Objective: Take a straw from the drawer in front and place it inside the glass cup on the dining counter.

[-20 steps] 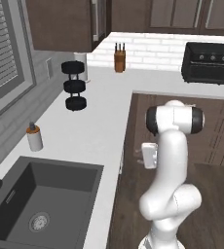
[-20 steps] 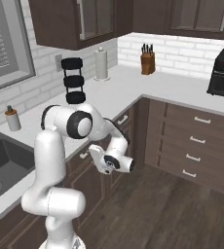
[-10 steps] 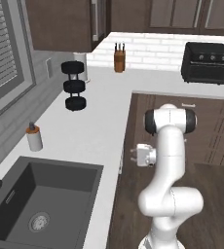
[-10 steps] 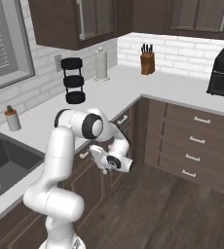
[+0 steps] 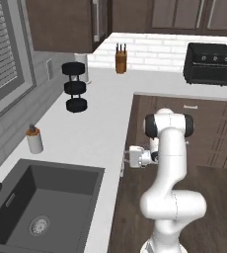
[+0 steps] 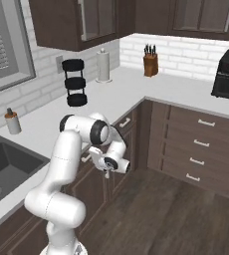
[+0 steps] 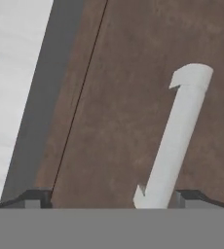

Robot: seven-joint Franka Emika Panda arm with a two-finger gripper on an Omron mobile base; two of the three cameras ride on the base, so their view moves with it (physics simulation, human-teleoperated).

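One drawer (image 7: pixel 133 97), dark brown wood front, closed; its pale bar handle (image 7: pixel 175 141) lies close before the hand camera, running aslant, its lower end level with the right fingertip (image 7: pixel 187 197), not yet between the two tips. The straw is presumably inside, unseen while the front is shut. One tool (image 5: pixel 127 159), fingers spread wide, nothing pinched; over the last second it has swung from a spot beside the arm toward the cabinet face under the surface's edge, and in the left base view it now sits just beside the front below the white lip. In the right base view the tool (image 6: pixel 104 164) points into the cabinets beside the arm's elbow. Meaning for the task: the approach to the handle appears nearly finished, the pull not begun; judged an early stage, with opening, picking and carrying all still ahead. Surrounding items, unchanged: white surface (image 5: pixel 91 133) with dark sink (image 5: pixel 41 202), white bottle with brown cap (image 5: pixel 34 140), black three-tier stand (image 5: pixel 74 87), knife block (image 5: pixel 120 59), black toaster oven (image 5: pixel 209 63), paper towel roll (image 6: pixel 103 64).
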